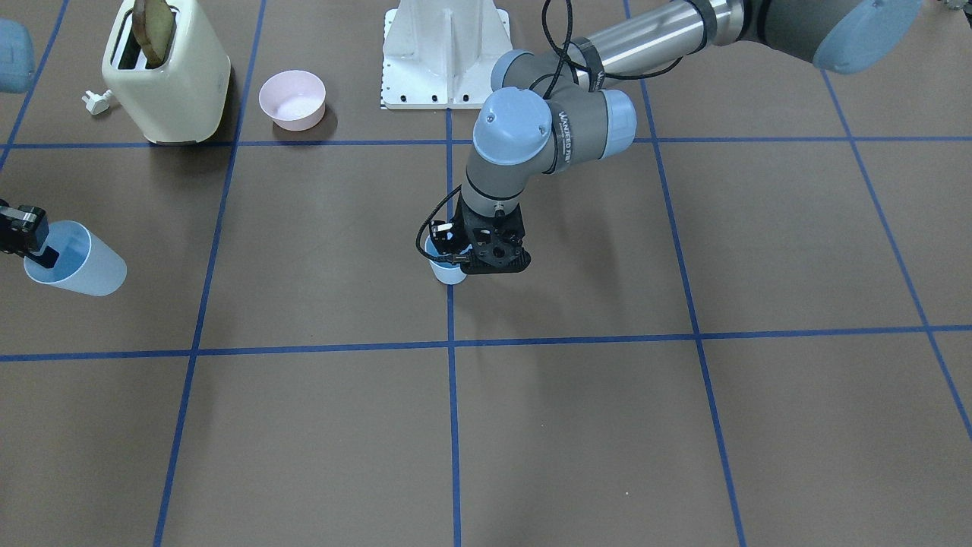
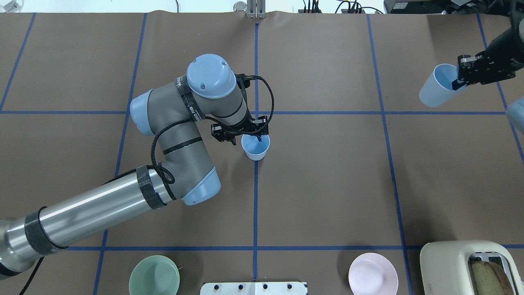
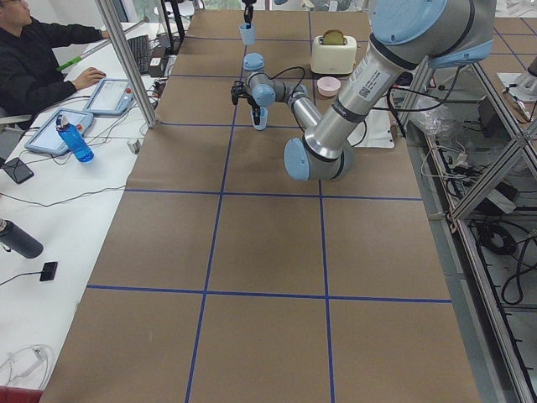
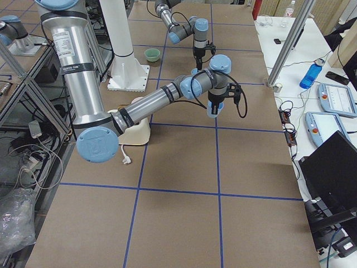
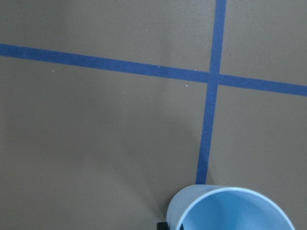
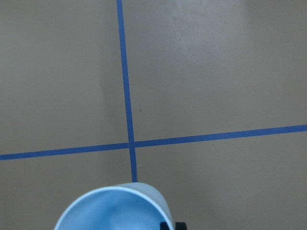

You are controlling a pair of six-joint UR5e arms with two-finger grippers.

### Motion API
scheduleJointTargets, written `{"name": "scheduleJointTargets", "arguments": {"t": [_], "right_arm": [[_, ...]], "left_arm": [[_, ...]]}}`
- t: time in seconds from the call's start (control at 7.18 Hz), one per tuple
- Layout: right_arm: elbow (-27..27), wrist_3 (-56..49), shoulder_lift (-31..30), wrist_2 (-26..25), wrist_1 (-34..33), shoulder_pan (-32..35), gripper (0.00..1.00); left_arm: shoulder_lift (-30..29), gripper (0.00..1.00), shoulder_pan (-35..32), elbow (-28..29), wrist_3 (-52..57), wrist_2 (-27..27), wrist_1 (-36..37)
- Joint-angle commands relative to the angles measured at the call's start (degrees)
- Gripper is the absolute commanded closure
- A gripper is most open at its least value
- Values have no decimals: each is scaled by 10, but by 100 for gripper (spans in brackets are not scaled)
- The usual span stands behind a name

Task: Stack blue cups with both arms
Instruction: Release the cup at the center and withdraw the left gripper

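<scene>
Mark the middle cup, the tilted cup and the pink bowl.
middle cup (image 2: 254, 148), overhead view, its inside.
tilted cup (image 2: 430, 92), overhead view, outer wall.
pink bowl (image 2: 373, 273), overhead view, inner bottom.

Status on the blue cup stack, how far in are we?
Done: the left gripper has let go of the upright cup, and the right gripper pinches the tilted cup by its rim. In hand: one cup sits mid-table, the other is held far toward the right edge. Left: bring them together and nest one in the other. They are well apart, so there is no stack yet.
</scene>
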Motion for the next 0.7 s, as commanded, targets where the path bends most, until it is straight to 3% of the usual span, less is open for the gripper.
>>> {"name": "scheduleJointTargets", "arguments": {"t": [0.0,0.28,0.56], "right_arm": [[18,7,75,-9,-106,-4,100],[34,77,134,-13,-154,-43,100],[36,222,204,-82,-155,-148,100]], "left_arm": [[46,3,-59,-71,20,-84,3],[139,3,-178,-152,122,-205,19],[233,3,-290,-189,289,-261,35]]}}
